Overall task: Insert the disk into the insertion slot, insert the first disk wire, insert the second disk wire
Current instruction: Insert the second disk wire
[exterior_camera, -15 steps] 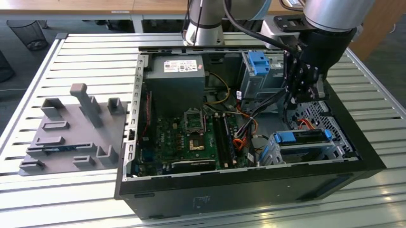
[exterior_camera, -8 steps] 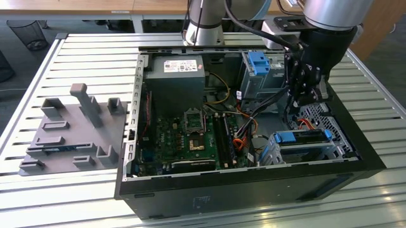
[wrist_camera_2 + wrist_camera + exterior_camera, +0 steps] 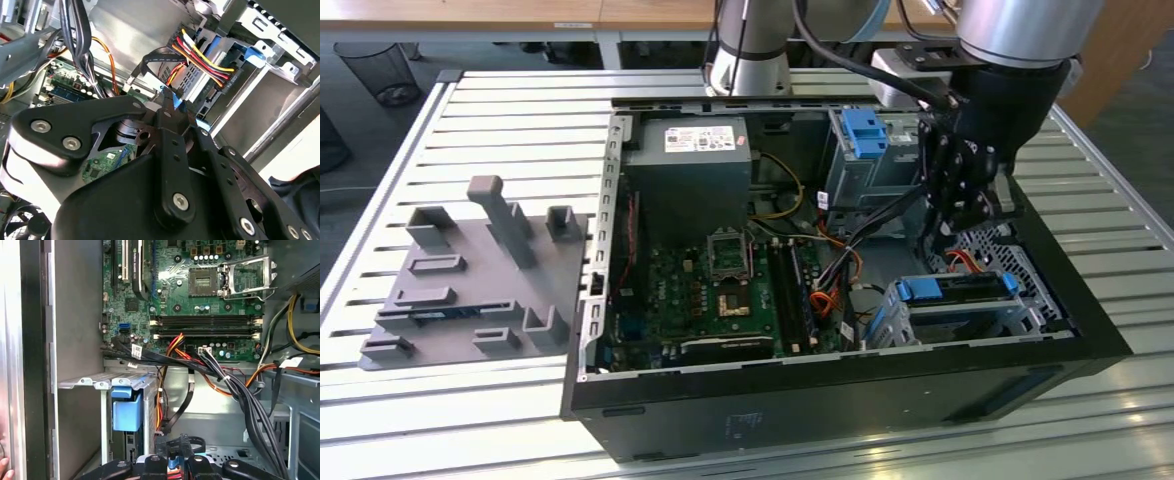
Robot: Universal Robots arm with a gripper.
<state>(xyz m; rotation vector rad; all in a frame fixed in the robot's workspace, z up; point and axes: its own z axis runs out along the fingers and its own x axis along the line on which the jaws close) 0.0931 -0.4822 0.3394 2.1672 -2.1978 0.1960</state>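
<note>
Second wrist view: fingers [image 3: 170, 102] still part open (disk [image 3: 958, 290] seated).

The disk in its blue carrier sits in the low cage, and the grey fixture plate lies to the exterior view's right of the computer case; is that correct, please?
Not quite. The disk does sit in the low cage, but the exterior view shows the grey fixture plate lying to that view's left of the computer case.
</note>
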